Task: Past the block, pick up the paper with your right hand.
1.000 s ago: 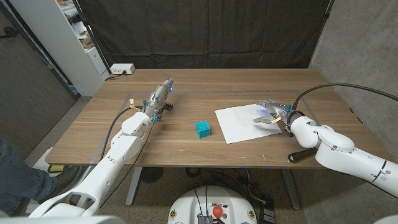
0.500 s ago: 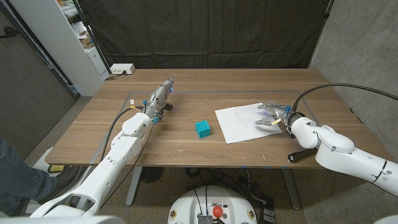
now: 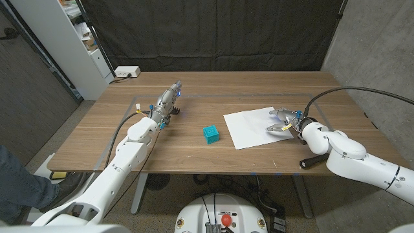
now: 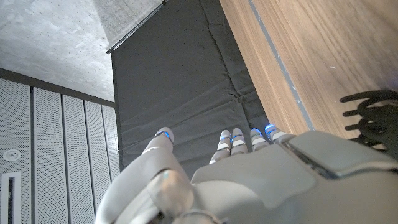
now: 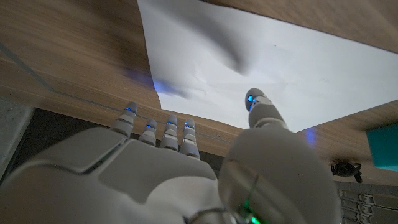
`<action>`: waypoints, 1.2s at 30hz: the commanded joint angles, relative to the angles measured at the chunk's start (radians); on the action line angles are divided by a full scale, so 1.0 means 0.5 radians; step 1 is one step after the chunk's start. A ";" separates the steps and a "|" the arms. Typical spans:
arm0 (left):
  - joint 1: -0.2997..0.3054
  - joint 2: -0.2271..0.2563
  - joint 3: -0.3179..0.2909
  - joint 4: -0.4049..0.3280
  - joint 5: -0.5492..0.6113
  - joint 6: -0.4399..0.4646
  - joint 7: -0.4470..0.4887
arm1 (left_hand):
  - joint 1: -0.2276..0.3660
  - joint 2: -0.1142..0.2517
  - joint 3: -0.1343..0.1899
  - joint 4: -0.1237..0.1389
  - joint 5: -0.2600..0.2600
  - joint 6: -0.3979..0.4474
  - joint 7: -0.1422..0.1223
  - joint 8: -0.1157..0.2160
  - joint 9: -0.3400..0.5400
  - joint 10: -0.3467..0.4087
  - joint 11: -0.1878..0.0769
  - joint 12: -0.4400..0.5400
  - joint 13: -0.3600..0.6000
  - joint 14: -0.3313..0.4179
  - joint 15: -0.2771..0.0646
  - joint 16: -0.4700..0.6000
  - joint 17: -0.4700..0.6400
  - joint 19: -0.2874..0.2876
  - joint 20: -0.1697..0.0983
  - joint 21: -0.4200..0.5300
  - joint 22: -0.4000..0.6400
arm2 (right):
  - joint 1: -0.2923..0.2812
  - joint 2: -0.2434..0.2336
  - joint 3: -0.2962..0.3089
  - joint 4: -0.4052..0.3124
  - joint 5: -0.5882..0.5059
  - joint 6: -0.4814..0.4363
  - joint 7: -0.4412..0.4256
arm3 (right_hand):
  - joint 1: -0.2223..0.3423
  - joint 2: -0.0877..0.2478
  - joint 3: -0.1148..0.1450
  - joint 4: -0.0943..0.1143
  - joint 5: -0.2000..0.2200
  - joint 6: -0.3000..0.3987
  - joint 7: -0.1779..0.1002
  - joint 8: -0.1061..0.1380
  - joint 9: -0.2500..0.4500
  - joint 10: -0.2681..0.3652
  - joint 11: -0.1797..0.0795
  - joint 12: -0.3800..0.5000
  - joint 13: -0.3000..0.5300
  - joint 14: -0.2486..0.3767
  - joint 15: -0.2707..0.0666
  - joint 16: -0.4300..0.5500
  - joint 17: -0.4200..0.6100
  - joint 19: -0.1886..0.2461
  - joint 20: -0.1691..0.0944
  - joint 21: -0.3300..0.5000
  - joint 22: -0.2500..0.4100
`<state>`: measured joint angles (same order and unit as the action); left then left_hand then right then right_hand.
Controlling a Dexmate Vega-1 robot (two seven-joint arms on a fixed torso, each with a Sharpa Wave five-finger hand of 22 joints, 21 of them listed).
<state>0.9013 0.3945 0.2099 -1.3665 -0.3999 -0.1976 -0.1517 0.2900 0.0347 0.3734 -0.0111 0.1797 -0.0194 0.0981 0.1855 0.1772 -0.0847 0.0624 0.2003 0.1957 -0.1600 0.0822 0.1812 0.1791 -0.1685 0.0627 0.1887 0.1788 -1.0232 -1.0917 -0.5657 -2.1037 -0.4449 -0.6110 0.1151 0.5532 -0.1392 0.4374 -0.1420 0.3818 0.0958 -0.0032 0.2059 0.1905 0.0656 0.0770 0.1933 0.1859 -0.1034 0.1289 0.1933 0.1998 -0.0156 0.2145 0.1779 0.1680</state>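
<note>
A white sheet of paper (image 3: 254,127) lies on the wooden table (image 3: 194,155), right of a small teal block (image 3: 210,134). My right hand (image 3: 284,121) hovers at the paper's right edge with its fingers apart and nothing in them. In the right wrist view only the thumb (image 5: 260,106) reaches over the paper (image 5: 286,68), and the block (image 5: 383,145) shows at the picture's edge. Whether the fingers touch the sheet I cannot tell. My left hand (image 3: 168,99) is stretched out at the far left of the table, fingers (image 4: 231,138) straight, holding nothing.
A black handle (image 3: 314,161) lies near the table's front right edge beside my right forearm. A white power strip (image 3: 127,72) sits at the back left corner. A shelf unit (image 3: 84,39) stands behind on the left. A person's leg (image 3: 19,184) shows at bottom left.
My right hand has drawn back a little toward the paper's right edge. The left hand, block and paper have not moved.
</note>
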 commanded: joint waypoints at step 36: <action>-0.034 -0.042 0.019 0.133 -0.012 -0.040 -0.055 | 0.000 0.024 0.004 -0.019 -0.005 0.022 0.001 0.007 0.006 -0.010 -0.017 0.021 -0.002 -0.014 -0.002 0.011 0.004 -0.192 0.042 0.016 0.009 | 0.256 0.041 -0.219 0.130 0.041 -0.091 0.340 | -0.015 0.003 -0.012 0.002 0.017 0.031 -0.008 0.001 0.007 0.048 -0.006 0.016 0.005 0.115 -0.007 0.059 0.004 0.080 -0.013 0.042 0.010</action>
<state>0.8878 0.3796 0.2190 -1.3177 -0.4036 -0.2095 -0.1717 0.2861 0.0387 0.3733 -0.0174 0.1797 -0.0140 0.0927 0.1855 0.1772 -0.0847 0.0624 0.2069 0.1957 -0.1600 0.0822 0.1812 0.1790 -0.1720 0.0812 0.1926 0.1788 -0.9245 -1.0752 -0.6433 -2.0500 -0.4082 -0.6362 0.2435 0.5532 -0.1392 0.4375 -0.1420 0.3818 0.1008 -0.0077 0.1983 0.1907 0.0783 0.0709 0.1930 0.1835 -0.0529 0.1252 0.2158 0.2001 0.0138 0.2035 0.1895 0.1703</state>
